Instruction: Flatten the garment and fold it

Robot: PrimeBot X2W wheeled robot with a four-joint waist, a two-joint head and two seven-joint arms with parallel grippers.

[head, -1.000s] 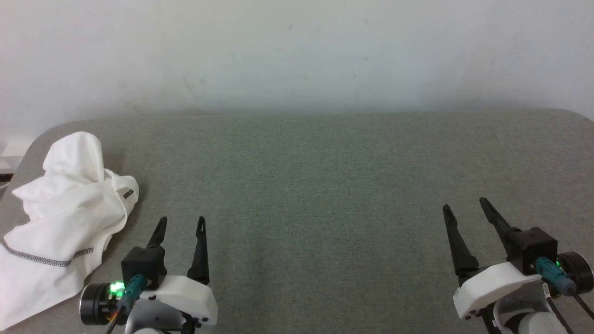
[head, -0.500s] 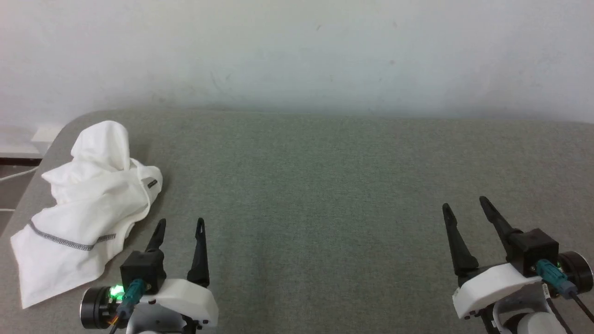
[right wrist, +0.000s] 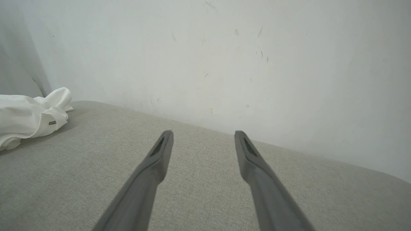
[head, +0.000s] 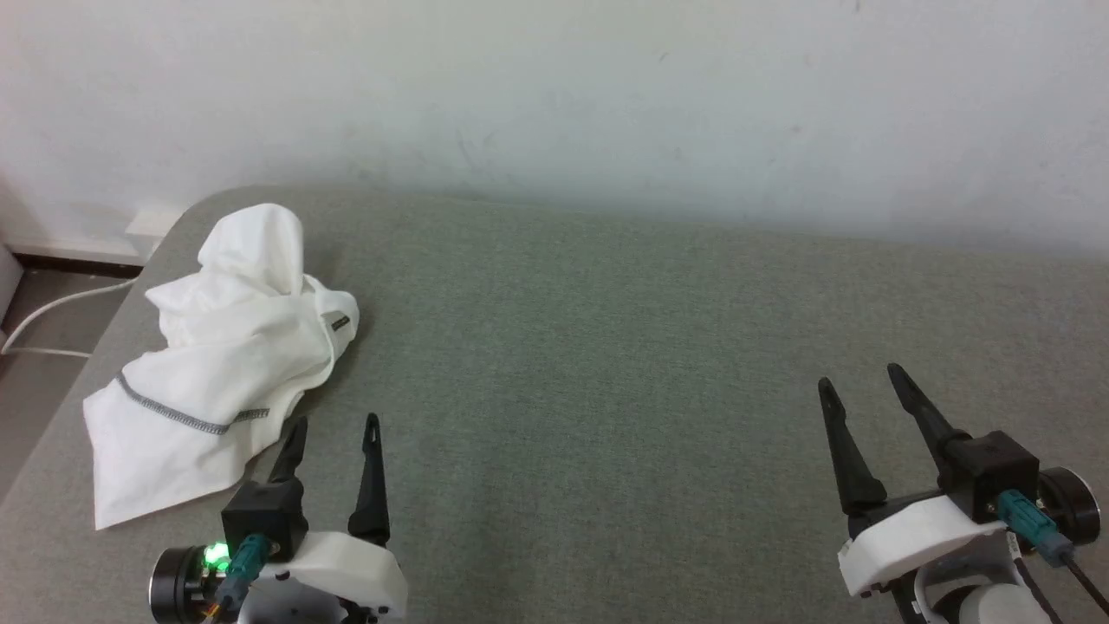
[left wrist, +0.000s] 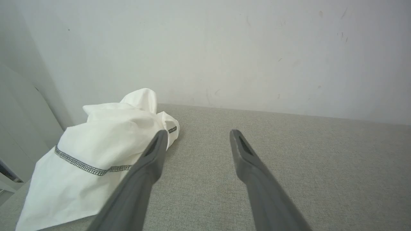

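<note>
One white garment (head: pixel 221 347) lies in a bumpy heap at the left end of the grey table (head: pixel 606 347), close to the left edge and the round far corner. It is not flat at all, so I think the job has not really begun.

The heap is longer than it is wide. Its long way runs from the near left, where a flat flap with a dark zigzag line (head: pixel 186 419) lies on the table, up and away to a tall soft peak that points at the wall (head: pixel 554 104). A small dark tag (head: pixel 339 323) sits on its right side.

Just to the right of the flap is the left gripper (head: pixel 336 420). Its two fingers are apart and hold nothing. They point away from the robot, just past the edge of the cloth. It is moving along as I turn left towards the heap, and I think it is the closer arm and can go first.

Next comes lots of bare table, good room for spreading the top out.

Far to the right is the right gripper (head: pixel 858 376), well apart from the cloth. Its fingers are also spread, with nothing between them, likely ready to help pull.
</note>
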